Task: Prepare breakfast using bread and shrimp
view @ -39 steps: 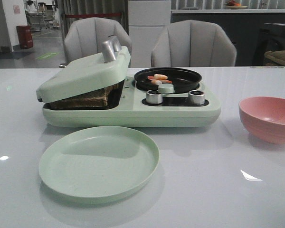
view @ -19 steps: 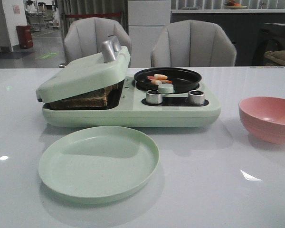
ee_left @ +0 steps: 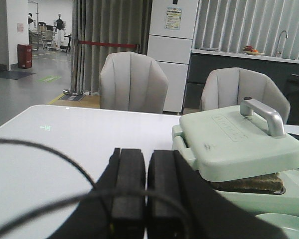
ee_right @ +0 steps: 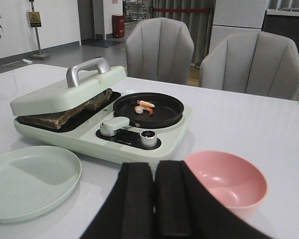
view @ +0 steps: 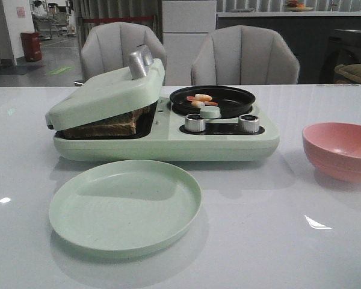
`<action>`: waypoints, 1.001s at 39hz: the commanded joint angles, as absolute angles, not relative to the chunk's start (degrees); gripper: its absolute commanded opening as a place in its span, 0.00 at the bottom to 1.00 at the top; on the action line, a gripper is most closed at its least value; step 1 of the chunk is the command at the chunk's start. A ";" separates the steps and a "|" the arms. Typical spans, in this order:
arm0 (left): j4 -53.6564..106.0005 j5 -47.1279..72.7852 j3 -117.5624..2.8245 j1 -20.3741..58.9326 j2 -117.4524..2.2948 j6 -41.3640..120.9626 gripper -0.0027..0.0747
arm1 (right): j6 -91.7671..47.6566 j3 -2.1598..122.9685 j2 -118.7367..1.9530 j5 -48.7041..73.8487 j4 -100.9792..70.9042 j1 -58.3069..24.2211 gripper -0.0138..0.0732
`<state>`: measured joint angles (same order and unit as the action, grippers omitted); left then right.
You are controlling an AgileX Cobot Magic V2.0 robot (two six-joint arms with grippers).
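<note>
The left gripper (ee_left: 138,191) has its two black fingers pressed together with nothing between them, held level well above the white table (ee_left: 50,149) beside the pale green breakfast maker (ee_left: 239,159). The right gripper (ee_right: 156,199) is likewise closed and empty, its fingers side by side with only a thin seam showing, above the table near the pink bowl (ee_right: 229,181).

Beyond the fingers, the breakfast maker stands in the middle of the table. Its hinged lid (view: 105,93), with a silver handle (view: 139,62), rests tilted on the bread (view: 108,125), whose dark crust edge shows in the gap between lid and lower plate. On the other half of the appliance sits a round black pan (view: 213,99) holding the shrimp (view: 200,99), a few orange-pink and white pieces lying close together. Two silver knobs (view: 195,123) sit in front of the pan.

An empty green plate (view: 125,206) lies just in front of the appliance. Two grey chairs (view: 243,57) stand behind the table.
</note>
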<state>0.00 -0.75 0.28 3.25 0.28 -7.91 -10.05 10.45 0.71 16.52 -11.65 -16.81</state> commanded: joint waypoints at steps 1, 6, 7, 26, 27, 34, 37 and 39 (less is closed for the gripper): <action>0.37 -5.06 1.49 3.11 1.21 -8.46 0.18 | -10.75 11.80 0.75 11.67 -11.54 -16.85 0.31; 0.37 -5.06 1.49 3.11 1.21 -8.46 0.18 | -10.75 11.80 0.75 11.67 -11.54 -16.85 0.31; 0.37 -5.06 1.49 3.11 1.21 -8.46 0.18 | -10.75 11.80 0.75 11.67 -11.54 -16.85 0.31; 0.37 -5.06 1.49 3.11 1.21 -8.46 0.18 | -2.54 7.27 1.13 9.57 0.00 -11.86 0.31; 0.37 -5.06 1.49 3.11 1.21 -8.46 0.18 | -1.35 7.04 1.47 9.50 0.91 -10.90 0.31; 0.37 -5.06 1.49 3.11 1.21 -8.46 0.18 | 0.57 3.95 1.81 7.37 1.53 -6.23 0.31; 0.37 -5.06 1.49 3.11 1.21 -8.46 0.18 | 0.57 1.81 1.81 4.05 0.68 -5.99 0.31; 0.37 -5.06 1.49 3.11 1.21 -8.46 0.18 | 0.57 0.39 1.81 1.23 0.00 -5.99 0.31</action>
<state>0.00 -0.75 0.28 3.25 0.28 -8.00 0.42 0.57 0.71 10.19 0.47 -6.47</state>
